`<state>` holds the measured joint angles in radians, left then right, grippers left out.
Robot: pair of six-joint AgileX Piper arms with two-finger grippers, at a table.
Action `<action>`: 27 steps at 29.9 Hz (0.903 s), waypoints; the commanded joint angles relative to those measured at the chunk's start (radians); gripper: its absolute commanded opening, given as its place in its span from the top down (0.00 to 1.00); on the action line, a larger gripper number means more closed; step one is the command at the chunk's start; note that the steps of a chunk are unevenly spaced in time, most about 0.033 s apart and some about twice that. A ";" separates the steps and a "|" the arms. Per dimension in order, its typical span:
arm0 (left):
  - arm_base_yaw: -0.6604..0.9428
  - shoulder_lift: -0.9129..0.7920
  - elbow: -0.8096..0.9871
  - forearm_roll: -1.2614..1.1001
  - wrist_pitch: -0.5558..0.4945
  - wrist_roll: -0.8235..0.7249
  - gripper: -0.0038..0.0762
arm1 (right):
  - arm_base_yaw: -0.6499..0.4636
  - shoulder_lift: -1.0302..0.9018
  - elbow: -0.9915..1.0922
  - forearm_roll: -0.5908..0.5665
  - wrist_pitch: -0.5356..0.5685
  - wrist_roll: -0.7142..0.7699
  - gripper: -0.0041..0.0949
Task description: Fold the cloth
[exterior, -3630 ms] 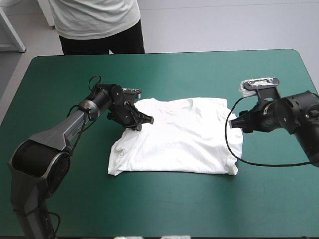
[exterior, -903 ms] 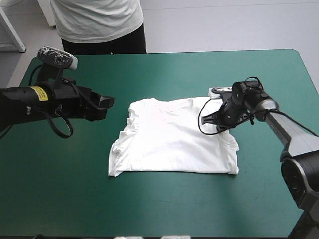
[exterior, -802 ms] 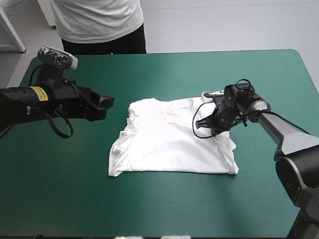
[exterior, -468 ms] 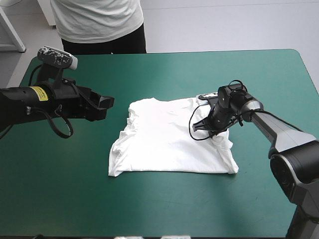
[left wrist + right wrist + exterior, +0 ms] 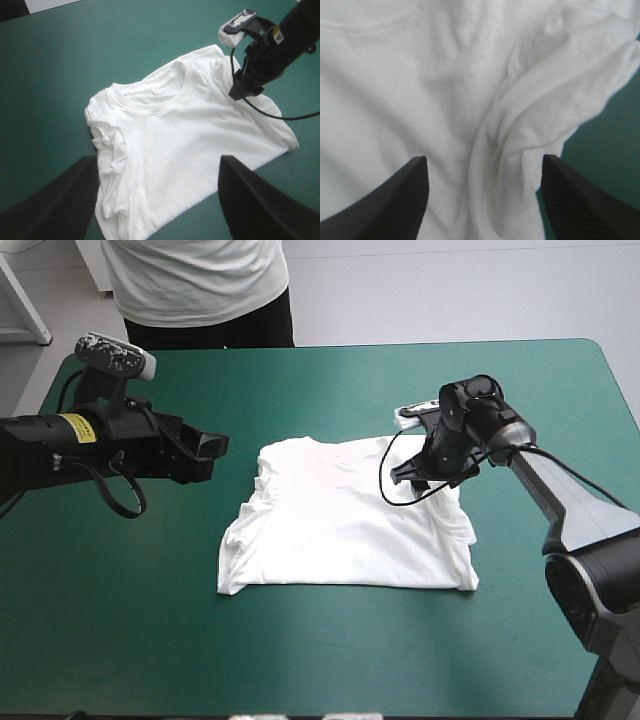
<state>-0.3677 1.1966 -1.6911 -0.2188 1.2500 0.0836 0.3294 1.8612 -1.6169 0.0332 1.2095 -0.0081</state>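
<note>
Parks left claw [image 5: 212, 455] wide open off to side, clear of shirt [image 5: 330, 530]. Hangs right claw [image 5: 410, 478], spread too, over bunched sleeve [image 5: 540, 100], having just let go of it.

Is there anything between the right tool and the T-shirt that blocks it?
Nothing visible blocks it. The right tool is open and sits directly over the T-shirt, at the bunched sleeve fold near the shirt's right edge. Only white cloth shows between and ahead of it, and no other object lies on the shirt there.
</note>
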 commanded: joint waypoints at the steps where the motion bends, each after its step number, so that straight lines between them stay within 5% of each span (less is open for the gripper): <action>1: -0.007 -0.040 -0.027 0.009 0.039 0.003 0.34 | -0.001 -0.130 -0.032 -0.086 0.039 0.025 0.32; 21: -0.007 -0.229 0.506 0.139 0.035 -0.099 0.34 | -0.001 -0.725 -0.028 -0.280 0.039 0.108 0.32; 27: -0.007 -0.167 0.669 0.148 -0.095 -0.166 0.34 | -0.003 -0.757 0.126 -0.357 0.039 0.158 0.32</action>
<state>-0.3677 1.0150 -1.0536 -0.0585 1.2368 -0.0416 0.3294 1.1206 -1.5485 -0.2789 1.2490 0.1288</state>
